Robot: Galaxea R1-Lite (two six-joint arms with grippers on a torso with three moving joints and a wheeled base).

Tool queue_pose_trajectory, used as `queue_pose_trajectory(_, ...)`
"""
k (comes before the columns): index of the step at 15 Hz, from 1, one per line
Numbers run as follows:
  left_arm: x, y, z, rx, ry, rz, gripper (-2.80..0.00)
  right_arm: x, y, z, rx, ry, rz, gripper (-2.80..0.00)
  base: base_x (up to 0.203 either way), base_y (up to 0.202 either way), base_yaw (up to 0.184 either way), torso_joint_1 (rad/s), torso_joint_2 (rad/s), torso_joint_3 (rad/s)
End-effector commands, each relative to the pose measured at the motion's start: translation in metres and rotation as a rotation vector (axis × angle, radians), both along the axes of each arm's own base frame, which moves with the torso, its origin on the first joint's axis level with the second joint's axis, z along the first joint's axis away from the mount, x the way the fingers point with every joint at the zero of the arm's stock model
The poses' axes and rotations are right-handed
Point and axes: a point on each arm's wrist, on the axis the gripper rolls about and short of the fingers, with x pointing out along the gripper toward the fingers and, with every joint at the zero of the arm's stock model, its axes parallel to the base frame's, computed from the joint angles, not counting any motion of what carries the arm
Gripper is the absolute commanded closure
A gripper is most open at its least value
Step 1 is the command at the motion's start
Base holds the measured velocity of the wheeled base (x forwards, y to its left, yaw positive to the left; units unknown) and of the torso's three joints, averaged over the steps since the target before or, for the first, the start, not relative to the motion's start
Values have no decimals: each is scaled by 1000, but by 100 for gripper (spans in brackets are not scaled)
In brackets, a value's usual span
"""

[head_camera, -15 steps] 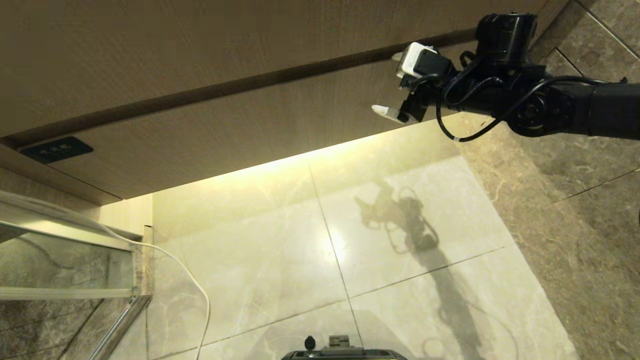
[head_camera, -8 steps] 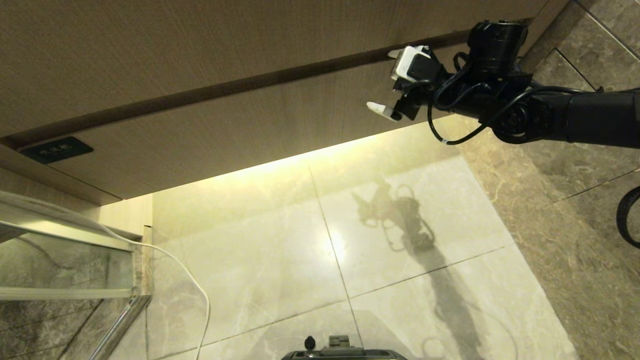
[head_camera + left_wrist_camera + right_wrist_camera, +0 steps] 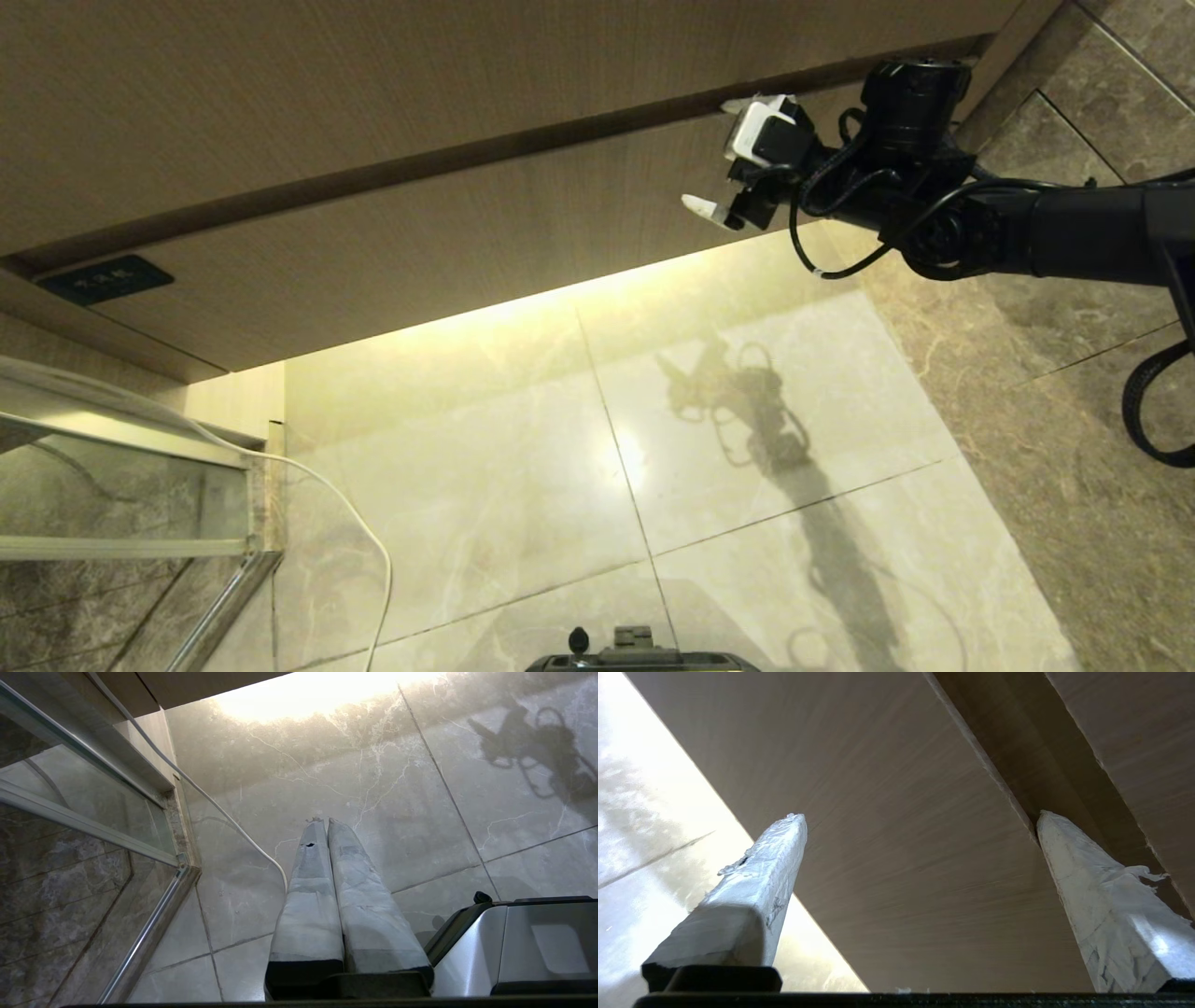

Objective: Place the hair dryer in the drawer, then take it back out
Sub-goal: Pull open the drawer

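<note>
The drawer [image 3: 420, 252] is the wide wood-grain front with a small dark label plate [image 3: 105, 278] at its left end; a dark gap runs along its upper edge. My right gripper [image 3: 708, 154] hangs open at the drawer's right end, empty. One white-wrapped finger sits at that gap and the other lower, in front of the panel. In the right wrist view the drawer front [image 3: 901, 858] fills the space between the spread fingers of the right gripper [image 3: 920, 816]. My left gripper [image 3: 324, 821] is shut, empty and parked, pointing at the floor. The hair dryer is out of view.
A taller wood-grain panel [image 3: 373, 84] sits above the drawer. A glass shower screen with a metal frame [image 3: 121, 504] stands at the left, and a white cable [image 3: 359, 523] trails past it over the marble floor. A dark stone wall [image 3: 1074, 373] is at the right, and my base [image 3: 644, 658] at the bottom.
The right arm has shifted a little to the left, bringing the open gripper closer to the drawer's upper edge. The left arm has stayed still.
</note>
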Motion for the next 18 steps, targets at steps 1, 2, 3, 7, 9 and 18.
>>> queue_pose_trajectory(1,0,0,0,0,1,0,0,5,-3,-6,-7,15,-11,-280,0,0,0,0,0,0)
queue_pose_trajectory(2,0,0,0,0,1,0,0,6,-4,-8,-13,33,-14,-280,0,0,0,0,0,0)
queue_pose_trajectory(3,0,0,0,0,1,0,0,6,-7,-10,-21,64,-20,-280,0,0,0,0,0,0)
queue_pose_trajectory(7,0,0,0,0,1,0,0,-1,-20,-12,-62,198,-49,-280,0,0,0,0,0,0)
queue_pose_trajectory(9,0,0,0,0,0,0,0,-7,-25,-9,-78,252,-58,-280,0,0,0,0,0,0)
queue_pose_trajectory(18,0,0,0,0,1,0,0,-46,-32,27,-84,242,-50,-280,0,0,0,0,0,0)
